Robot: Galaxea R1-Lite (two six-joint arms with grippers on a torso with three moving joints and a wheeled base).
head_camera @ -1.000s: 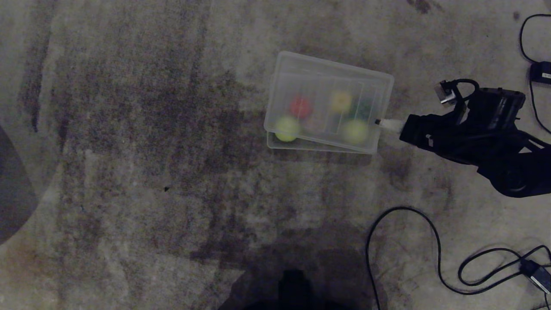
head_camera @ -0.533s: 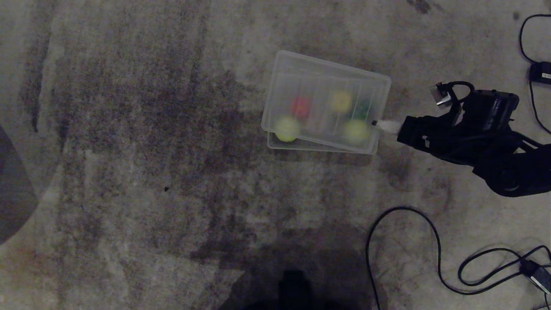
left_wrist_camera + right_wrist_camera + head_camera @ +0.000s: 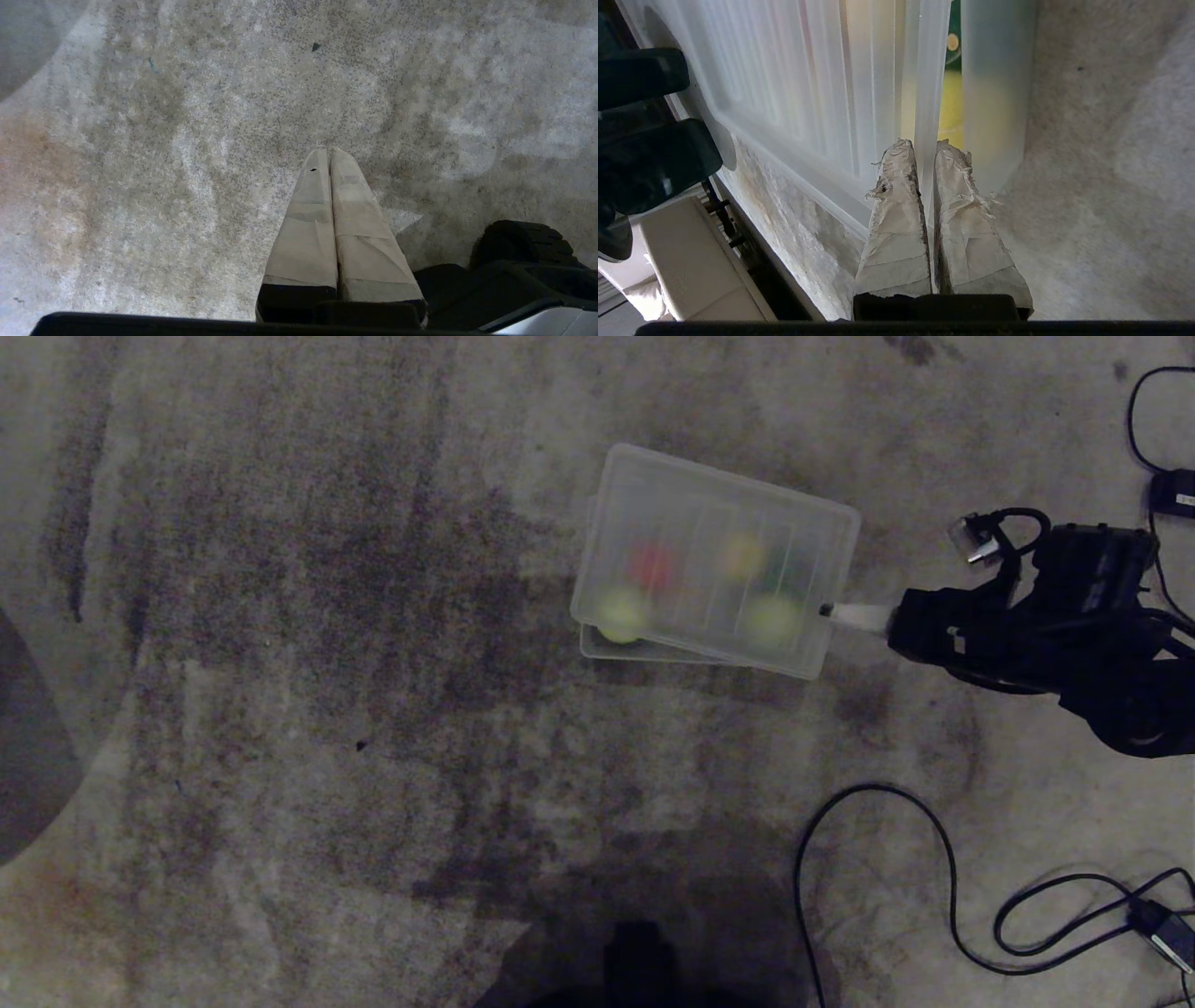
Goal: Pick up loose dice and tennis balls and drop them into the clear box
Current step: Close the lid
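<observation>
Right gripper (image 3: 826,610) pinches the ribbed lid (image 3: 719,555) by its right edge and has nudged it rightward over the clear box (image 3: 597,649); dice and tennis balls (image 3: 623,613) already sit inside.

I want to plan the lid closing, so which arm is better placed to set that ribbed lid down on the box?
Right. The right gripper is shut on the lid's edge beside the clear box. The left gripper hangs shut over bare carpet, nowhere near the box.
</observation>
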